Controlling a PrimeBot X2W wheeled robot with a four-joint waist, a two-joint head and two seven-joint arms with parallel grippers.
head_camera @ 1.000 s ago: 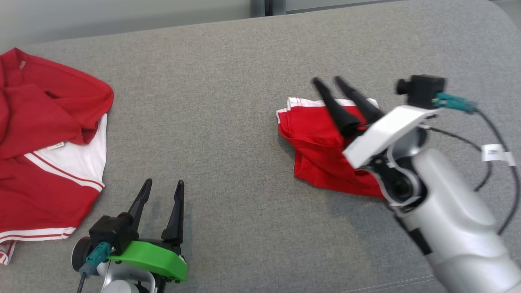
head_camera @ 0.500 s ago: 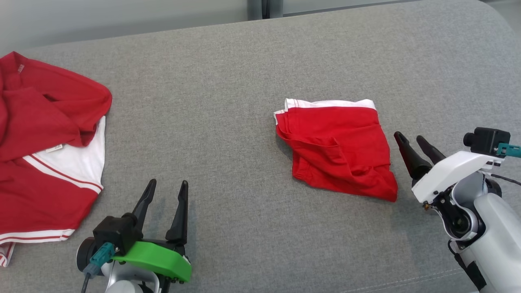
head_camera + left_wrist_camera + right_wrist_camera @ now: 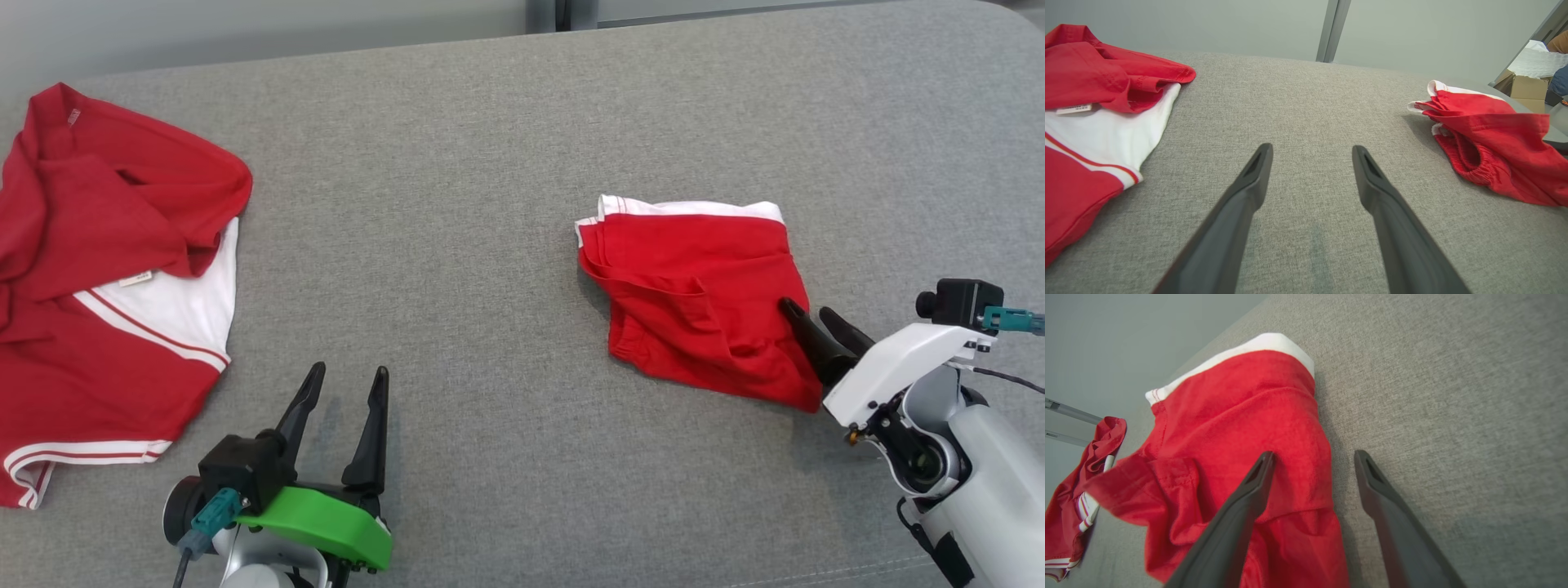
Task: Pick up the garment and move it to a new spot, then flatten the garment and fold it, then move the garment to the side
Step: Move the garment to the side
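Much bare cushion (image 3: pixel 457 204) around garment (image 3: pixel 694 286)

We've got a rumpled red-and-white shirt (image 3: pixel 98 269) sprawled well off to the left of the left fingers (image 3: pixel 371 425), lying on the grey woven cushion (image 3: pixel 457 163). Way up and right of those fingertips there's a cardboard box (image 3: pixel 1527 87) past the cushion's edge.

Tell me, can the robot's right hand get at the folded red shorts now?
Probably yes. The right hand is open at the edge of the red shorts, one finger over the cloth, one over the grey cushion, nothing between.
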